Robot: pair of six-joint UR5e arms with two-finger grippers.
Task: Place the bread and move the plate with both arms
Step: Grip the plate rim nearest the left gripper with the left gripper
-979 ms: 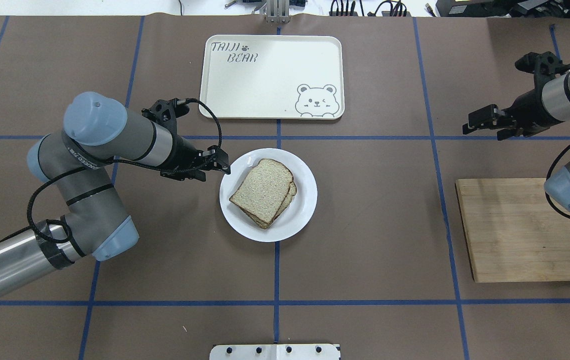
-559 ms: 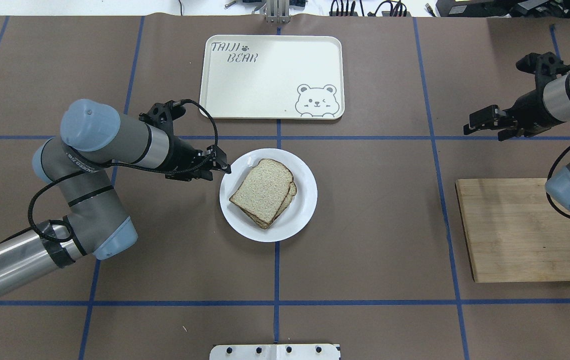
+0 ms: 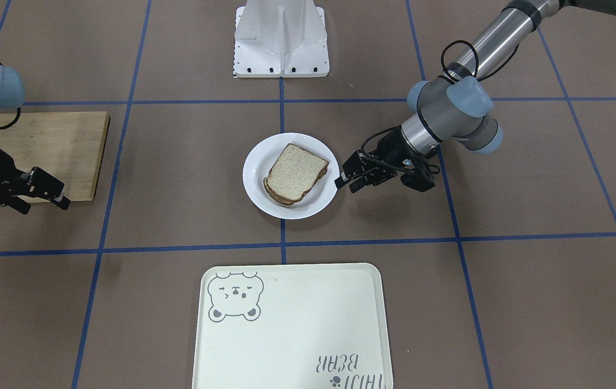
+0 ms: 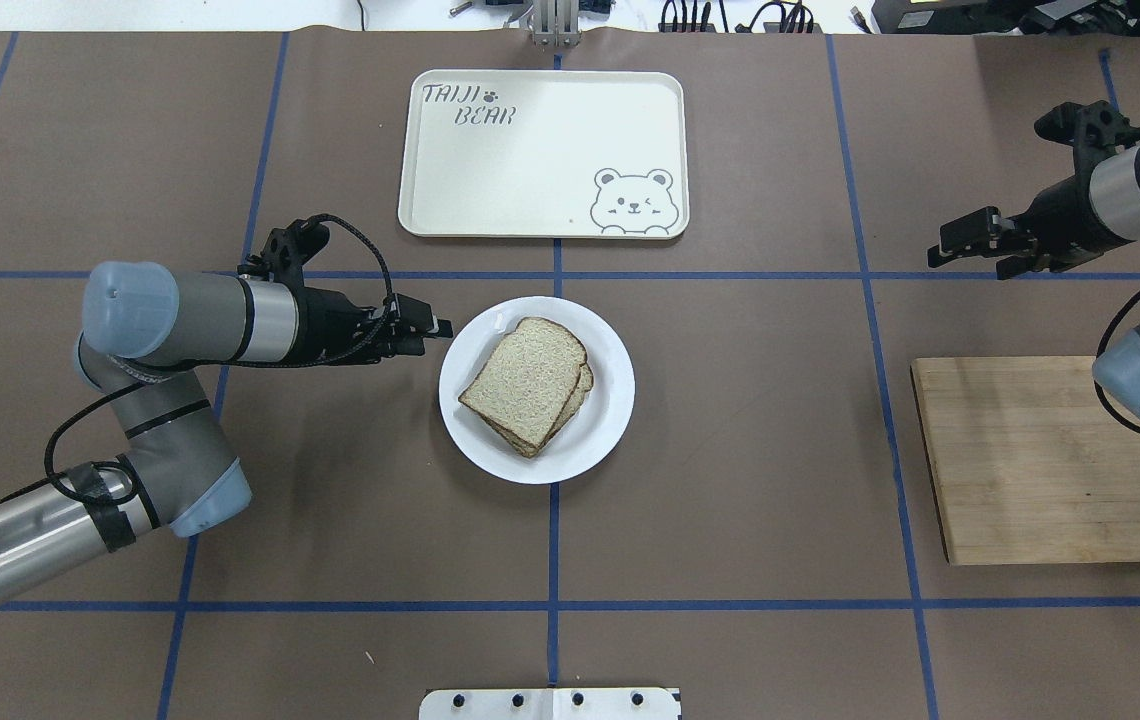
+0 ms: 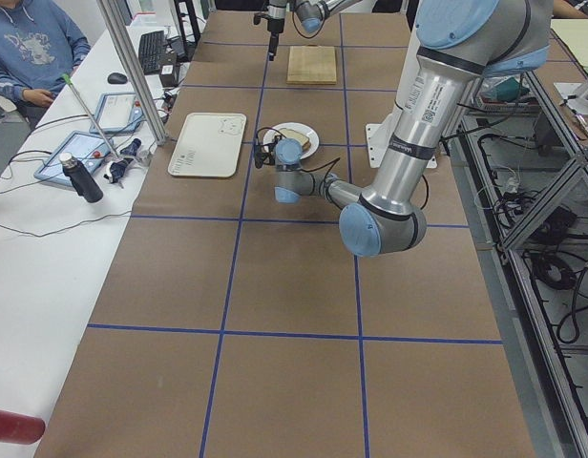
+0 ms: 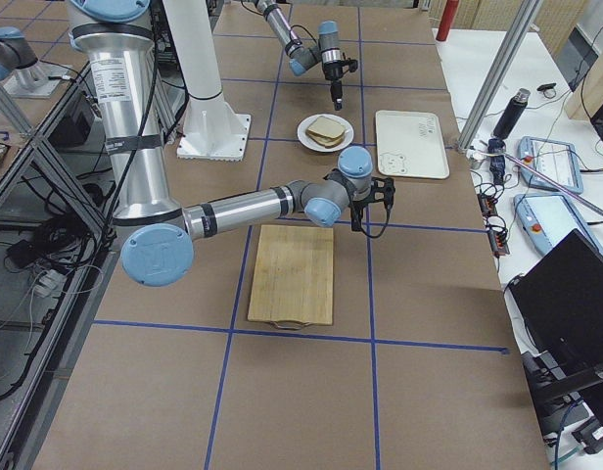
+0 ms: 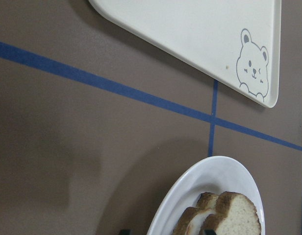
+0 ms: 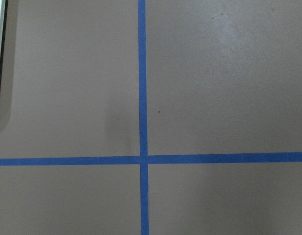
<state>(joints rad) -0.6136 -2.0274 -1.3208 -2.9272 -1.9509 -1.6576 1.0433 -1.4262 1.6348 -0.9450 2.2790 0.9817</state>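
Bread (image 4: 525, 382) lies on the plate (image 4: 608, 402), mid-table. Left gripper (image 4: 438, 328), fingers spread, hangs just beside the rim (image 4: 455, 345); grasping the plate seems the step now. Next it must close on the rim. Right gripper (image 4: 938, 252), well apart: cannot tell.

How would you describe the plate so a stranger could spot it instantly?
On the brown table crossed by blue tape lines, look near the middle, beside the cream bear-print tray: there sits the plate. It is the only round thing, glossy white with bread stacked on it; the tray and the wooden board are rectangular.
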